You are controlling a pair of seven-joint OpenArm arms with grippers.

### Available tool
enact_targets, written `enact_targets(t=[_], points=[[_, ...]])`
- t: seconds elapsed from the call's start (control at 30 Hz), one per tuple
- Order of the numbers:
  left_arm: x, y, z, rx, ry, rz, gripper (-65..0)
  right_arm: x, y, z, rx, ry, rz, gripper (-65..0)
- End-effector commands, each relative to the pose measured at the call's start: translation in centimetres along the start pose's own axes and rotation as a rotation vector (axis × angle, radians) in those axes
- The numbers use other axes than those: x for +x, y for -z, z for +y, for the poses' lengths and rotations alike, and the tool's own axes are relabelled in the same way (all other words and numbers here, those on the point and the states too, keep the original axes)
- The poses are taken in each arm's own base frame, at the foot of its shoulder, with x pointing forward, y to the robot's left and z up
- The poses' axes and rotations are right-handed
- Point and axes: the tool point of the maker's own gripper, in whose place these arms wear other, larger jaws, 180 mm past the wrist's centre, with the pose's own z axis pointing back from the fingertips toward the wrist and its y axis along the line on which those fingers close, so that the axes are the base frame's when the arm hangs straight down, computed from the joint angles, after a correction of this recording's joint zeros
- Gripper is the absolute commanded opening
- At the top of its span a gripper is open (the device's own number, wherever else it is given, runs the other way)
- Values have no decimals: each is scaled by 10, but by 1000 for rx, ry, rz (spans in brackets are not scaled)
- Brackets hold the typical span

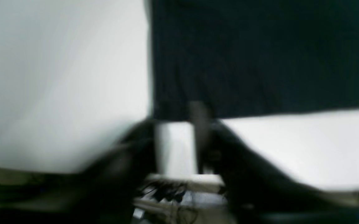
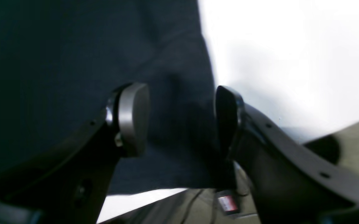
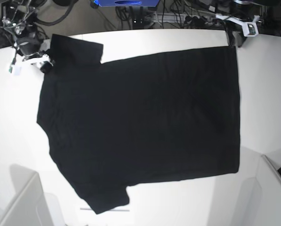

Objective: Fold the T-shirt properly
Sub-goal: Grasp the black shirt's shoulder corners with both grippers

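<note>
The black T-shirt [image 3: 140,117] lies spread flat, plain side up, on the white table [image 3: 265,94], with its sleeves toward the left and its hem toward the right. My right gripper [image 3: 45,65] sits at the far left sleeve. In the right wrist view it [image 2: 181,116] stands open over the cloth [image 2: 58,62], near the cloth's edge. My left gripper [image 3: 233,40] is at the shirt's far right hem corner. The blurred left wrist view shows it [image 1: 174,137] open, with white table between the fingers and the shirt corner [image 1: 260,56] just beyond them.
Cables and equipment [image 3: 178,14] crowd the floor beyond the table's far edge. A white panel [image 3: 22,202] stands at the near left and another white edge [image 3: 274,183] at the near right. Bare table borders the shirt nearly all the way round.
</note>
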Motion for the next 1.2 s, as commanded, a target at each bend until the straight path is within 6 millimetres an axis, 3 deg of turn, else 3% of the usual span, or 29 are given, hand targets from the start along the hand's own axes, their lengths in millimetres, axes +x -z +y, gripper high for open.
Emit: enact_targets(t=[0.0,0.1,0.37,0.47,0.7,0.87,0.93,1.17], points=[[7,-2,3,5,-12,-26,-367,11,-2,5,36,6,-28,-323],[9,0,2,-1,2,-32,-270,14,4,6,85,51,-15,-321],[13,2,-16,-111,-25,-43,-318,5,30,-38,1,92,46,-321],[14,2,-17,-115,-29,-43,-314,-1,33,-45,-13,108,56,-321],[2,4,6,-53,-208,-8,-313,-7,37,-54,-31,109,82,-321],[-1,4,12,-41,-233,2,-313,-15,36,-43,51,20,103,-324],[-1,4,12,-40,-239,2,-313,-23,34,-46,46,17,120,-326],[2,9,7,-53,-246,-4,-319,-56,38,-25,98,-29,210,-326]])
